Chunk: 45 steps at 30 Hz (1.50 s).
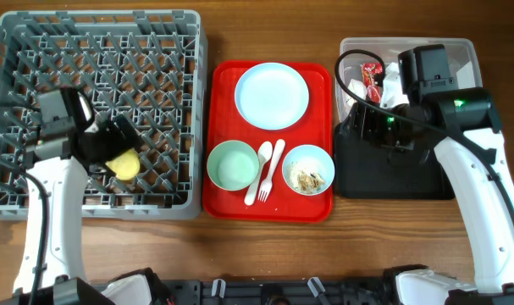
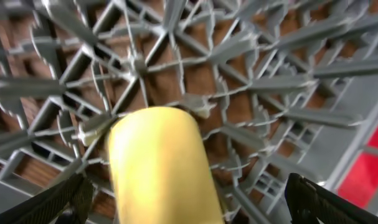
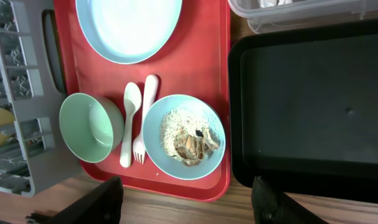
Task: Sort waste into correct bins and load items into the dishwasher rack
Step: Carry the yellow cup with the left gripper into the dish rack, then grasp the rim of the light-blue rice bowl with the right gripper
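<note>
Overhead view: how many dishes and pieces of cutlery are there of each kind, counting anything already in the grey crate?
Plate: 1
Bowls: 2, the green bowl and the blue bowl with food scraps in it
Yellow cup: 1, in the grey rack
Fork: 1
Spoon: 1
Total: 6

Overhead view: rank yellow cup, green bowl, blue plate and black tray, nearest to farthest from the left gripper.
1. The yellow cup, in the grey rack, right at the left gripper, jaws open.
2. The green bowl, front-left on the red tray.
3. The pale blue plate, at the red tray's back.
4. The black tray, far right.
</note>
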Available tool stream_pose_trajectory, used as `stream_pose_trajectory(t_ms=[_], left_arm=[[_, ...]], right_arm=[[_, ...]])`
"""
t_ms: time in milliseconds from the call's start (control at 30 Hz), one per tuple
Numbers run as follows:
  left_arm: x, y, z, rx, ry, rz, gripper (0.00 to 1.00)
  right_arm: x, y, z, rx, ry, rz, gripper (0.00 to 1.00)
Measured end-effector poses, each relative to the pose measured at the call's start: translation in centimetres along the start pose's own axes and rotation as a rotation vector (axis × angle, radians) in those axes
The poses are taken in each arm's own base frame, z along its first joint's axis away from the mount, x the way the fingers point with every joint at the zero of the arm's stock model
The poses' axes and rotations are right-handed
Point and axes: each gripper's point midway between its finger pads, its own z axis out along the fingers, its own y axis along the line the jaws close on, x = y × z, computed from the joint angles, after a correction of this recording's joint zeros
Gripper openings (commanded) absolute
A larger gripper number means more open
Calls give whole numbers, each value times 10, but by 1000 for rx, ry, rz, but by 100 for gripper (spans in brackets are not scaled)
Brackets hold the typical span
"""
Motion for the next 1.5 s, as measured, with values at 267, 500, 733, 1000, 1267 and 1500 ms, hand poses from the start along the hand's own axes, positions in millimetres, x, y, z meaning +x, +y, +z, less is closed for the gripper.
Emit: stream_pose_trajectory(t_ms=[267,500,733,1000,1267,1500], left_arm=[[23,-20,-46,97,17,33,100],[85,-53,-59,148,193,188,100],[111,-86,-64,211,224,346,100],[114,-94,-62,221,226,375,100],[103,-80,-57,122,178,323,100],[90,-71,-54,62,126,254,100]], right_arm=[[0,0,0,0,-1,0,67],[12,23,7,-16,26,-85,65],[51,70,43,-64,92,-278,57],[80,93,105,-35,140,-318,43],[87,88,153,44,207,-250,37],[85,79,171,99,208,-204,35]])
